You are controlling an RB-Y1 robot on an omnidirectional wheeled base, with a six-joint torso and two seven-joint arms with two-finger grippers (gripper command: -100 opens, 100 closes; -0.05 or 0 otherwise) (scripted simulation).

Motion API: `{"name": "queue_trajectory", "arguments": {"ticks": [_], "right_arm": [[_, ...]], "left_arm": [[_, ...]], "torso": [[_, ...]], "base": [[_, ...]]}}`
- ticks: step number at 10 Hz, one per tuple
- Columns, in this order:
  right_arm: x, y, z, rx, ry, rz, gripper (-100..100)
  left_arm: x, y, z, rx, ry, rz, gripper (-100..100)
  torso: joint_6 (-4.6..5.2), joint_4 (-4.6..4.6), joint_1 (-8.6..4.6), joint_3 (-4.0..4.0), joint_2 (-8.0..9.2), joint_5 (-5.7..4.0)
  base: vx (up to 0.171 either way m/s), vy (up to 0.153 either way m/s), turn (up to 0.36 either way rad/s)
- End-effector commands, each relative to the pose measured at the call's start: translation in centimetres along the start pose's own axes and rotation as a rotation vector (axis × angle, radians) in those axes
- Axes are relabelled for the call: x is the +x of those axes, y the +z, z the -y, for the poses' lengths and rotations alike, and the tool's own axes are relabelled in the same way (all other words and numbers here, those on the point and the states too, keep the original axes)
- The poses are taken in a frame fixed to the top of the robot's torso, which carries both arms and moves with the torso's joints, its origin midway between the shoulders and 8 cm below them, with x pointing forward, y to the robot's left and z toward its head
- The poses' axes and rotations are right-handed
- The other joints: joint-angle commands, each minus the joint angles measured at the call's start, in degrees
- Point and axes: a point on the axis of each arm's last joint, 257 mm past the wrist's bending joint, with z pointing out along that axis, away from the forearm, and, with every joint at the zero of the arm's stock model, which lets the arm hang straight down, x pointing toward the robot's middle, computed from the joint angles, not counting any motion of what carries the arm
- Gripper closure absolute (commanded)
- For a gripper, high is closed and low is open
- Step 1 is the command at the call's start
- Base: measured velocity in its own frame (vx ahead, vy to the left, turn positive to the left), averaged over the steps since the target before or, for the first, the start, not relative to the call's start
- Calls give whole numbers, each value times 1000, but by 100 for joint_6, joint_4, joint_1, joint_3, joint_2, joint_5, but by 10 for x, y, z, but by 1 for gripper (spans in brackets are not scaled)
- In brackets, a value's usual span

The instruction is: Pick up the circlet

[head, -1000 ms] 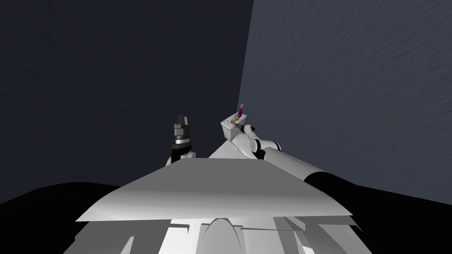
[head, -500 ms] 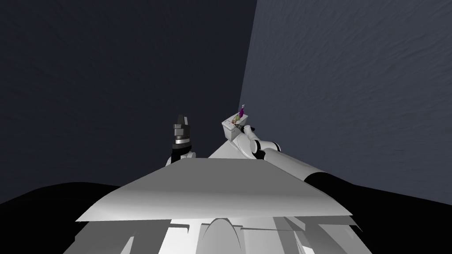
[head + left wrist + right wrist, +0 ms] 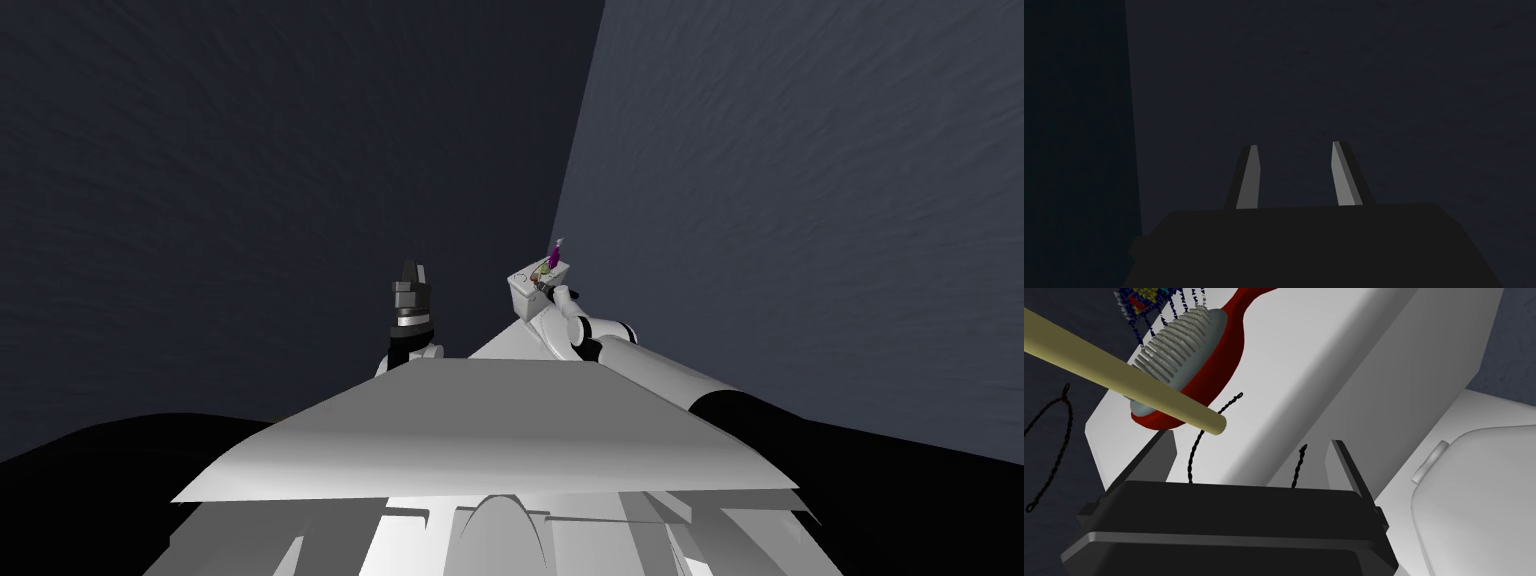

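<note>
The circlet (image 3: 1195,445) is a thin black twisted strand lying in loops on the white toilet tank lid (image 3: 1324,363). Two of its strands run between the fingers of my right gripper (image 3: 1251,455), and another loop (image 3: 1051,433) hangs off the lid's edge beside it. That gripper stands open, low over the lid, with its fingers either side of the strands. In the head view the right gripper (image 3: 547,287) is at the tank (image 3: 522,297). My left gripper (image 3: 412,270) is raised apart from the tank; its fingers (image 3: 1249,175) stand open with nothing between them.
A red hairbrush (image 3: 1224,343) with grey bristles and a tan stick (image 3: 1124,378) lie on the lid just beyond the right gripper. A purple item (image 3: 553,255) stands at the tank's far end. The white toilet seat lid (image 3: 1474,503) is below the tank. Dark walls meet behind.
My head view has swung slightly, so the wall corner and tank sit a little further right. The right hand has edged further onto the tank top. The left arm has not moved.
</note>
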Motion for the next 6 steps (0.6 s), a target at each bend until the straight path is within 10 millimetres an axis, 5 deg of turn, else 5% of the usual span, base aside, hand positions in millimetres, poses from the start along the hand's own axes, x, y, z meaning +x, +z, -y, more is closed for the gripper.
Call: {"name": "queue_trajectory", "arguments": {"ticks": [1,5,6], "right_arm": [[0,0,0,0,0,0,100],[0,0,1,2,5,1,100],[0,0,1,2,5,1,0]], "left_arm": [[0,0,0,0,0,0,0],[0,0,0,0,0,0,0],[0,0,0,0,0,0,0]], "torso": [[0,0,0,0,0,0],[-3,-9,11,-15,-20,5],[-4,-9,11,-15,-21,6]], "base": [[0,-5,-8],[0,0,0],[0,0,0]]}}
